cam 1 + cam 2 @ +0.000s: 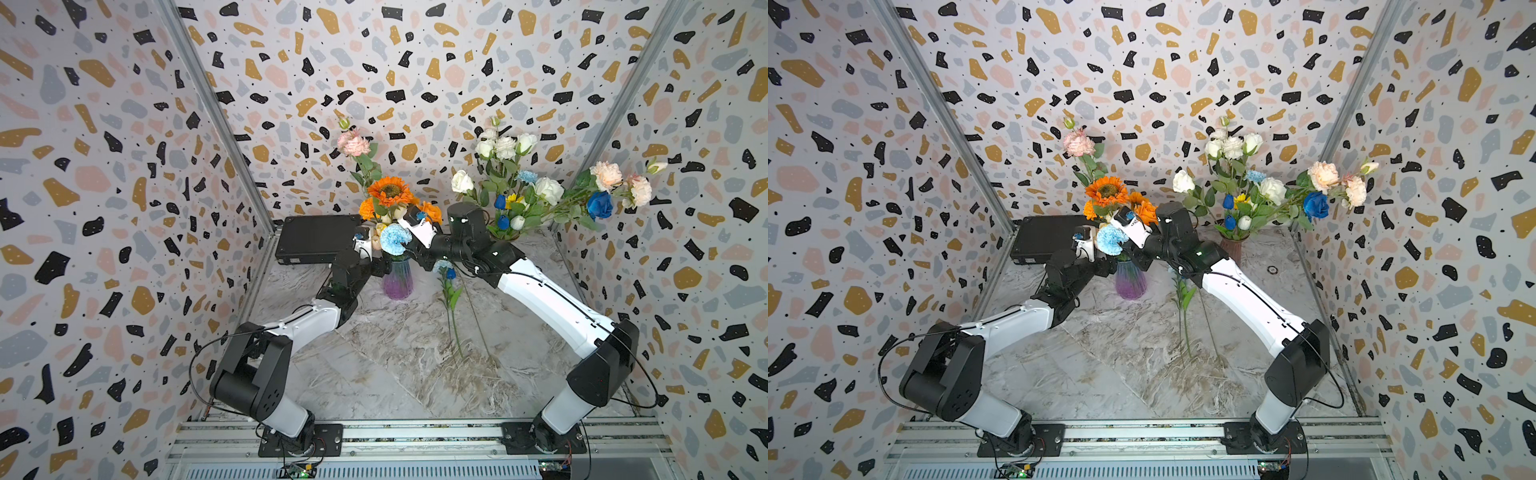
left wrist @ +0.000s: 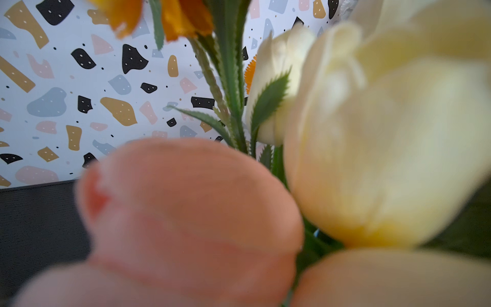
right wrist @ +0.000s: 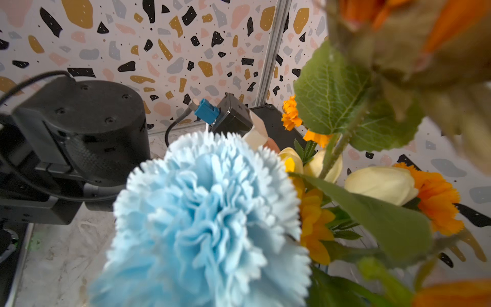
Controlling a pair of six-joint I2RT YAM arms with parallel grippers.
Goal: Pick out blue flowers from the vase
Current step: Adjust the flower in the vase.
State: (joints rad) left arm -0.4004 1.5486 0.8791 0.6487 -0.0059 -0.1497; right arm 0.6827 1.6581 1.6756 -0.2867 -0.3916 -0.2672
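The purple glass vase [image 1: 397,282] stands mid-table with orange sunflowers [image 1: 388,191], cream buds and a frilly pale blue carnation [image 1: 395,239]. That carnation [image 3: 210,226] fills the right wrist view and hides the jaws. My right gripper [image 1: 412,250] reaches in just under the bloom from the right. My left gripper [image 1: 380,267] sits at the vase's neck from the left, and blooms hide its fingers. Two blue flowers [image 1: 445,269] lie on the table by the vase. A deep blue rose [image 1: 600,205] and blue tulip buds [image 1: 500,202] stand in the back-right bouquet.
A black box [image 1: 316,241] sits at the back left, close behind my left wrist. A brown vase [image 1: 1232,249] at the back right holds white roses [image 1: 548,190] and peach carnations. Cream [image 2: 385,146] and pink [image 2: 191,212] buds crowd the left wrist camera. Patterned walls close three sides.
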